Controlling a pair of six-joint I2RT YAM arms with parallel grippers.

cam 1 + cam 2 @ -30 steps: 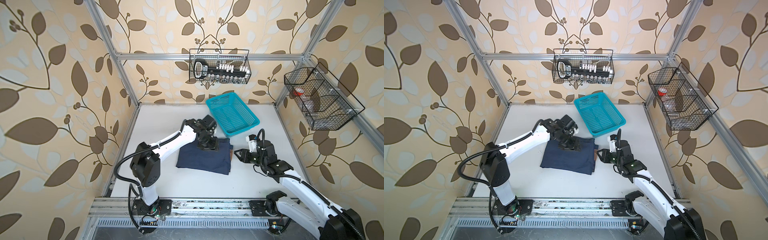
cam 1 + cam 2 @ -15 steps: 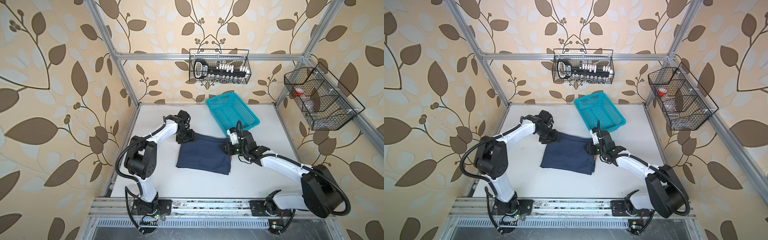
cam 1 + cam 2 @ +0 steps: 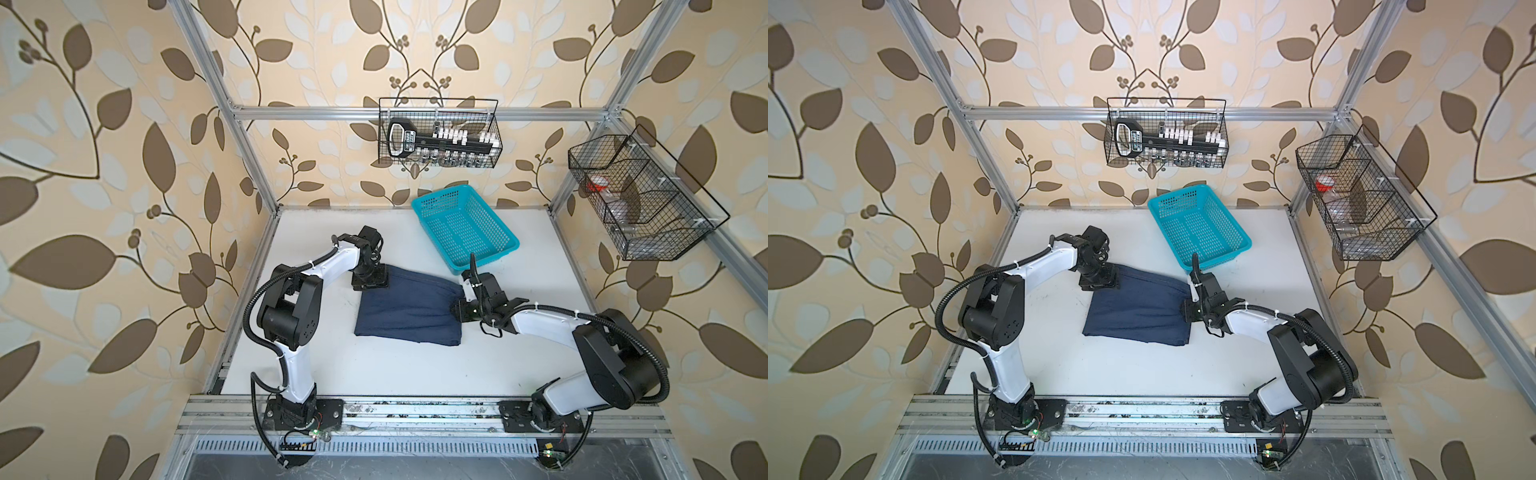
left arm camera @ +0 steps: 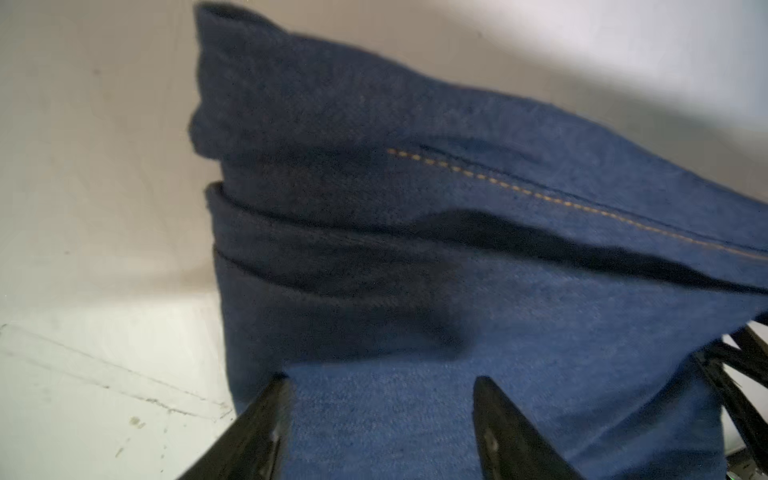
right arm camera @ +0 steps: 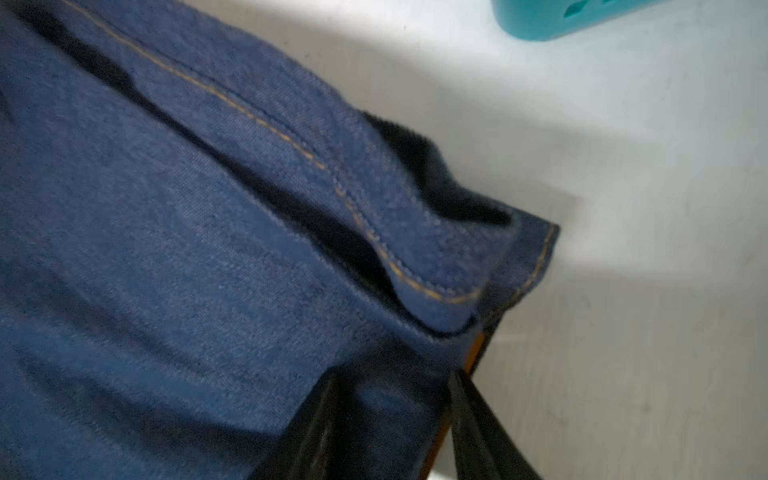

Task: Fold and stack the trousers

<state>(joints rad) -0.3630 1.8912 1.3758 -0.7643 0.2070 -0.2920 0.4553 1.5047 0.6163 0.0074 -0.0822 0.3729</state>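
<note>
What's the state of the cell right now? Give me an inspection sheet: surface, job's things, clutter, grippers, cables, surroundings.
surface: white table, faint scuff marks.
job's things: trousers folded into a flat packet mid-table; turquoise basket close behind their right corner, nothing inside.
clutter: nothing seen.
grippers: left gripper open over the packet's far left corner; right gripper at the packet's right edge, cloth between its fingers, grip unclear.
cables: black hoses loop off both arms, none lying on the cloth.
surroundings: back-wall wire basket and right-wall wire basket hold small items; leaf wallpaper, aluminium frame.
</note>
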